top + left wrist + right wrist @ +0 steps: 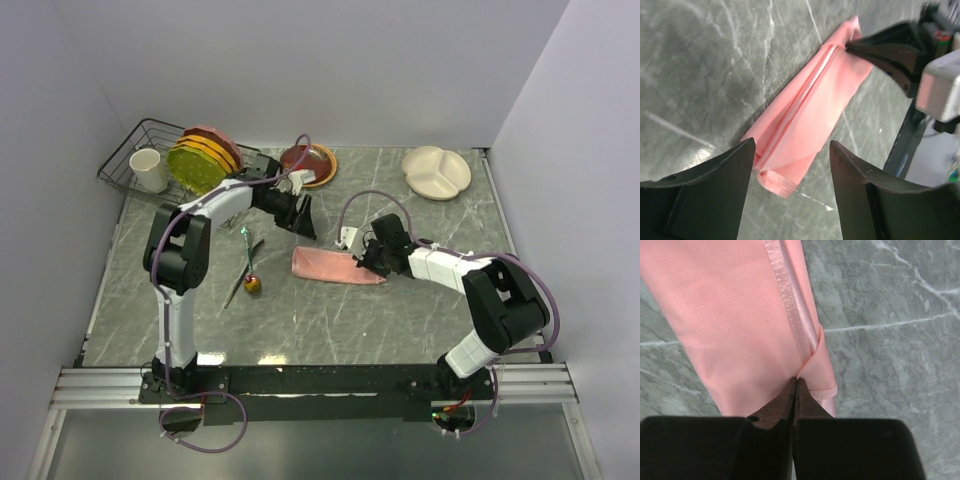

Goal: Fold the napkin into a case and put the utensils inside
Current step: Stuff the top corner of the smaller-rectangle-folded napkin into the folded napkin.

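Surface (400, 310): grey marble, carried everything.
Case (325, 266): folded narrow, lay flat mid-surface.
Left hand (792, 150): fingers spread wide, empty, near the pink cloth's left end.
Right hand (795, 385): pinched tight on its right end.
Utensils (245, 270): lay left, apart.

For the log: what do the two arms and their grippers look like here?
The left arm and right arm have white links between bulky black joints, each trailed by a lavender cable. The left gripper and right gripper have matte black, tapering fingers. No markings are legible.
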Controlling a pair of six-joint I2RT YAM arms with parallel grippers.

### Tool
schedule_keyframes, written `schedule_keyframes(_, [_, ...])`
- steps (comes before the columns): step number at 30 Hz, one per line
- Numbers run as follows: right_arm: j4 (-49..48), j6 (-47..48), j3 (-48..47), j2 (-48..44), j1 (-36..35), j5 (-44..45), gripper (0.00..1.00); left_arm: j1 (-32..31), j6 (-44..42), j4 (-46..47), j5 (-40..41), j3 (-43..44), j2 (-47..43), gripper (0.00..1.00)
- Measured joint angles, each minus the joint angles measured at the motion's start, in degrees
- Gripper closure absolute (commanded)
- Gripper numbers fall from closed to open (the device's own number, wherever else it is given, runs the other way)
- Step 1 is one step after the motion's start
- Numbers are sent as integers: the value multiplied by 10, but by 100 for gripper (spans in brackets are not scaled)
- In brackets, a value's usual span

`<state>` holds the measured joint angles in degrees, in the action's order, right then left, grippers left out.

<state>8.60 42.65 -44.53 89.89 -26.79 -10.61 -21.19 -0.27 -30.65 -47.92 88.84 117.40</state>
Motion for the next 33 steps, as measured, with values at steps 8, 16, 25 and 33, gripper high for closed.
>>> schedule_keyframes(8, [-15,33,10,-3,-2,-5,100,-31,-132,-115,2,128,109,25])
schedule_keyframes(16, [-15,44,10,-3,-2,-7,100,-59,-184,-155,6,136,137,42])
schedule_keyframes(25, [-12,58,10,-5,-7,-9,100,-67,-206,-167,3,118,141,76])
schedule_keyframes(33, [-8,75,10,-11,-22,-9,82,-65,-179,-149,-18,58,123,94])
